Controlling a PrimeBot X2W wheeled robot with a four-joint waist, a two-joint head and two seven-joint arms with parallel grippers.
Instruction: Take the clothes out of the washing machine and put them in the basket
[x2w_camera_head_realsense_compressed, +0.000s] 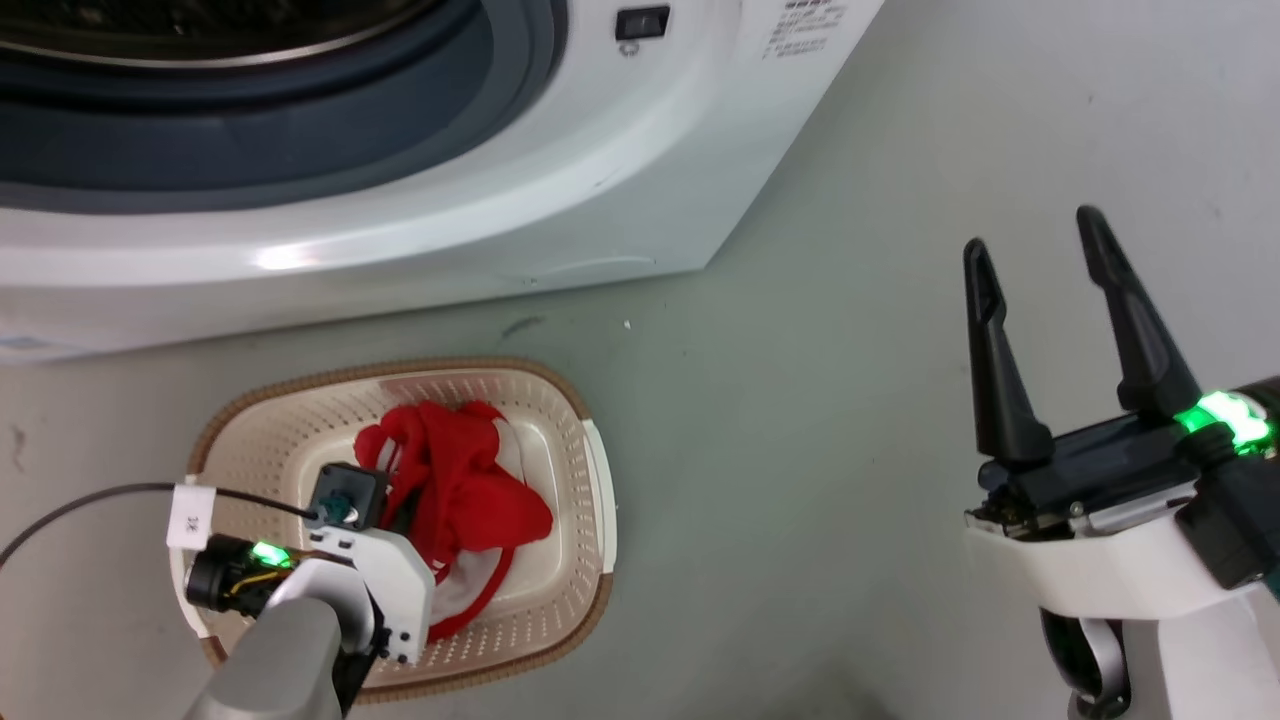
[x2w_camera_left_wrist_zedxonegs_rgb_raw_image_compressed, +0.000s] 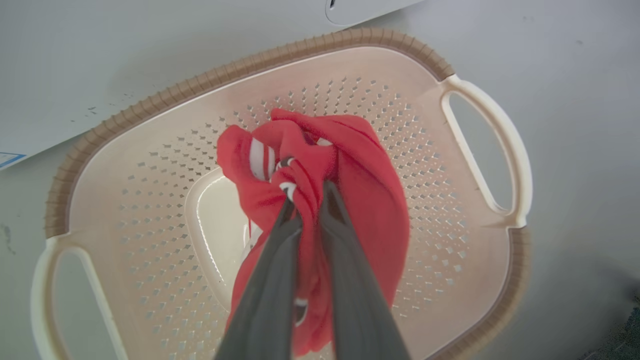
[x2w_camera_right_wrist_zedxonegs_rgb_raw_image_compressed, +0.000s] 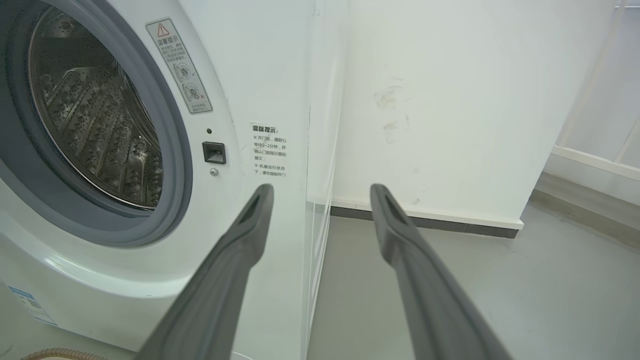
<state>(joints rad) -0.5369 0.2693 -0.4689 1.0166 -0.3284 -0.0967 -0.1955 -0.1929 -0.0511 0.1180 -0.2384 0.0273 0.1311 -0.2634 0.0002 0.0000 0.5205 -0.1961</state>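
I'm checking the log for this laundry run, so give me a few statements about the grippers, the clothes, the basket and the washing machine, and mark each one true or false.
1. The left gripper is shut on the red clothes inside the basket. True.
2. The right gripper holds a garment. False: it is open and empty, near the washing machine.
3. The basket stands on the floor in front of the washing machine. True.
4. The washing machine's porthole is closed. False: it is open, with the steel drum showing.
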